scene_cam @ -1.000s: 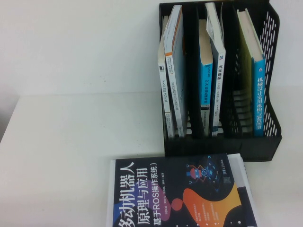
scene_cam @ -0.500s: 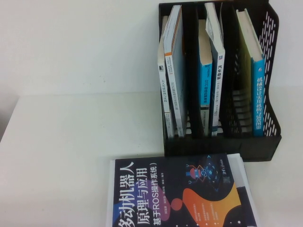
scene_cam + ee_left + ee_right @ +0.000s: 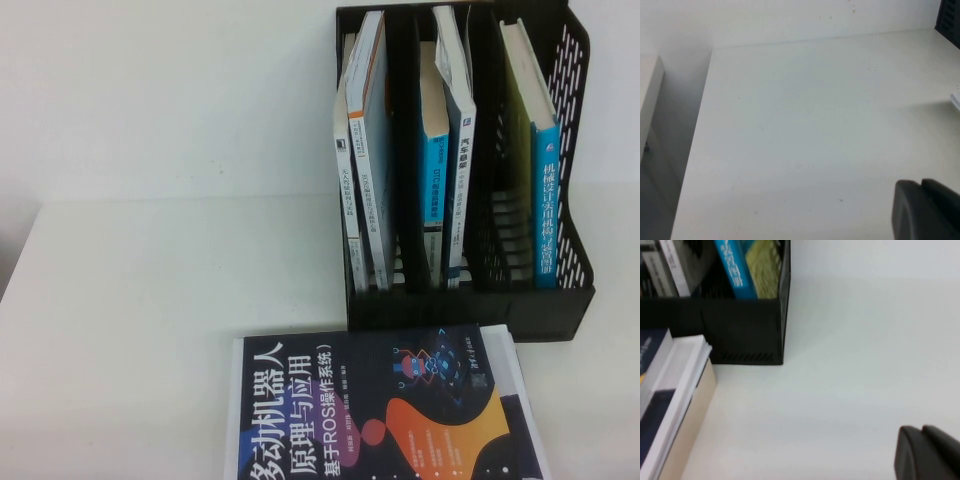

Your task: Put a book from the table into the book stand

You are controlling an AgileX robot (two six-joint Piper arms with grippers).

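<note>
The black book stand (image 3: 470, 310) stands at the back right of the white table (image 3: 150, 300). A thin white-spined book (image 3: 463, 180) with a black Chinese title stands upright in its middle compartment, next to a blue-spined book (image 3: 433, 180). Neither gripper shows in the high view. In the left wrist view my left gripper (image 3: 921, 184) is shut and empty over bare table. In the right wrist view my right gripper (image 3: 921, 429) is shut and empty over bare table, to the right of the stand (image 3: 745, 335).
A dark navy book with an orange graphic (image 3: 380, 410) lies flat at the table's front on a white stack (image 3: 685, 385), just before the stand. Two books lean in the left compartment (image 3: 365, 150); a blue-spined one (image 3: 545, 200) is in the right compartment.
</note>
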